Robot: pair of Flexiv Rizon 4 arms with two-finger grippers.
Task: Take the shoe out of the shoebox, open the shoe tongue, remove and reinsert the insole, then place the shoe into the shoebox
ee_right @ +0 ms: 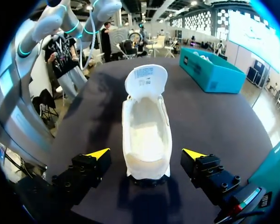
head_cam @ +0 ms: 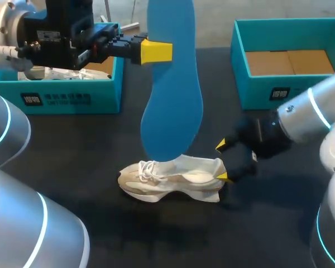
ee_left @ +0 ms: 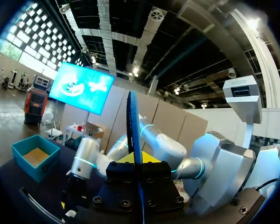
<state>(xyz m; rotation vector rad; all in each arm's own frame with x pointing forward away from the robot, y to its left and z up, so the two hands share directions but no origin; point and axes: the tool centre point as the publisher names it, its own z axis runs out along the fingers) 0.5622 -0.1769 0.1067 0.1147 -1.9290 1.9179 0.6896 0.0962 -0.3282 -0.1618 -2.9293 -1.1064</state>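
Observation:
A white shoe (head_cam: 173, 178) stands on its sole on the black table, laces to the left and heel to the right. In the right wrist view the shoe (ee_right: 147, 135) has its tongue (ee_right: 146, 81) folded up and its inside bare. My right gripper (head_cam: 222, 162) stands open around the heel, and its fingertips (ee_right: 99, 153) are clear of the heel on both sides. My left gripper (head_cam: 156, 51) is shut on the upper part of a blue insole (head_cam: 170, 95), which hangs upright over the shoe. The left wrist view shows the insole (ee_left: 133, 121) edge-on between the jaws.
A teal shoebox (head_cam: 72, 92) at the back left holds another white shoe. A second teal shoebox (head_cam: 268, 92) at the back right shows only its cardboard floor. The right wrist view shows the back-left shoebox (ee_right: 214, 72) beyond the shoe.

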